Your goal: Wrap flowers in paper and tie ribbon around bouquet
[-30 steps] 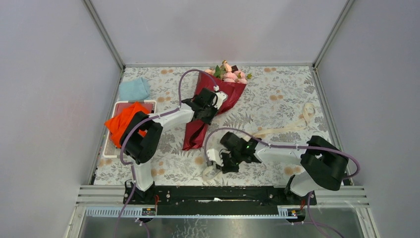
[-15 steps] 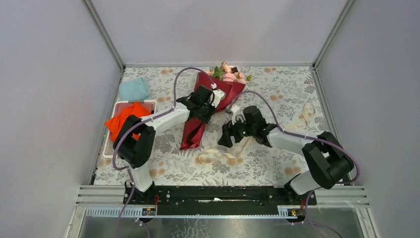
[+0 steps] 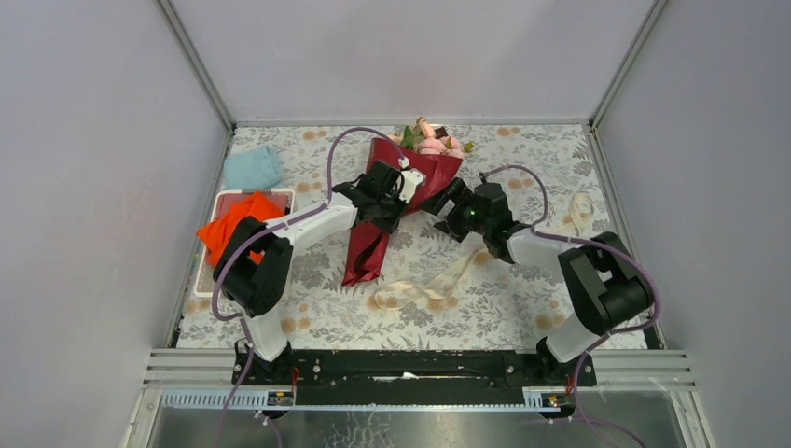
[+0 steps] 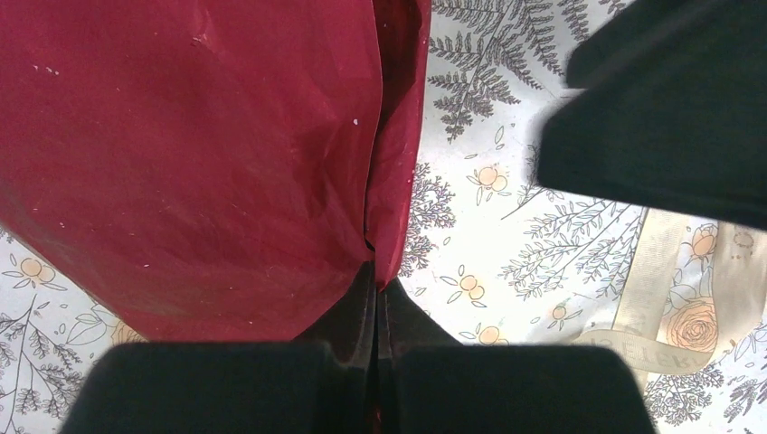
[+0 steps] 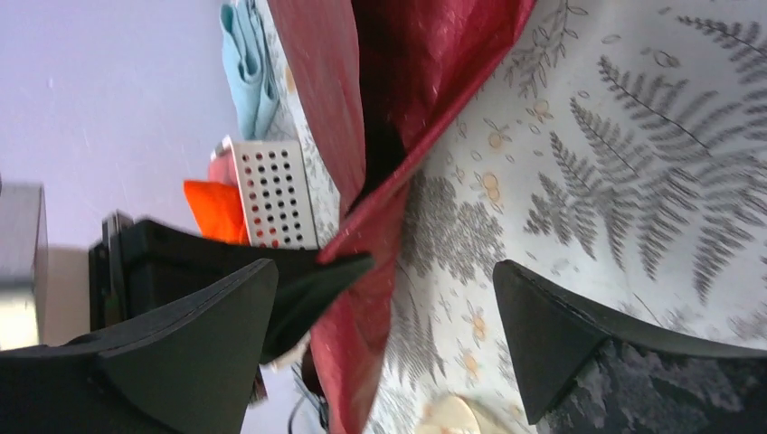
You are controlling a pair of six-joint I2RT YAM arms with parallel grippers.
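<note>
The bouquet lies slanted on the tablecloth, a cone of dark red paper with the pink flowers at its far, wide end. My left gripper sits on the cone's middle, shut on a fold of the paper. Just right of the cone, my right gripper stands open and empty, its jaws spread wide on either side of the paper's lower edge. The cream ribbon lies loose on the cloth in front of the bouquet, trailing to the right.
A white perforated tray holding an orange cloth stands at the left, with a light blue cloth behind it. Grey walls close in the table on three sides.
My right gripper has opened and let the ribbon go, then swung from the near middle up to the bouquet's right side. The ribbon now rests on the cloth. The left gripper stays shut on the paper.
</note>
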